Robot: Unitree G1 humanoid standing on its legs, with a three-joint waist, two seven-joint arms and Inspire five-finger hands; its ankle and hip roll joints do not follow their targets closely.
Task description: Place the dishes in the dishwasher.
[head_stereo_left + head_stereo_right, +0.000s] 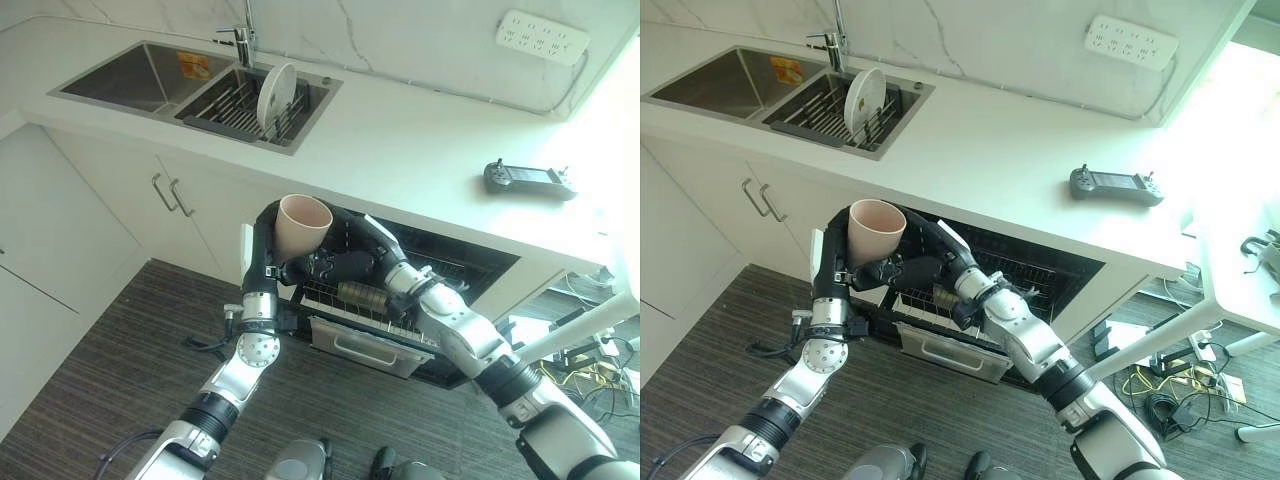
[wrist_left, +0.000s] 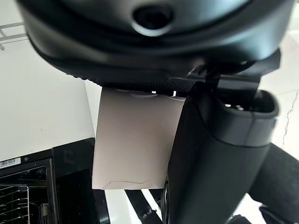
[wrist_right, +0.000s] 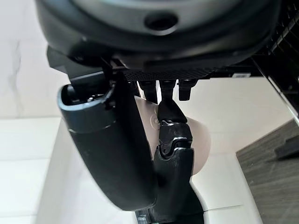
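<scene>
A beige cup [image 1: 303, 225] stands upright in the air, mouth up, just in front of the open dishwasher [image 1: 455, 262]. My left hand [image 1: 263, 240] holds it from the left, fingers and thumb curled round its wall [image 2: 133, 140]. My right hand [image 1: 345, 265] reaches in from the right and is open around the cup's lower part; the cup [image 3: 201, 140] shows between its thumb and fingers. The wire rack [image 1: 370, 320] is pulled out below both hands. A white plate [image 1: 275, 95] stands on edge in the sink's drying rack.
The double sink [image 1: 130, 75] with its tap lies at the counter's far left. A dark handheld controller [image 1: 530, 180] rests on the white counter at right, with a power strip [image 1: 542, 37] on the wall behind. Cabinet doors with handles [image 1: 170, 195] stand left of the dishwasher.
</scene>
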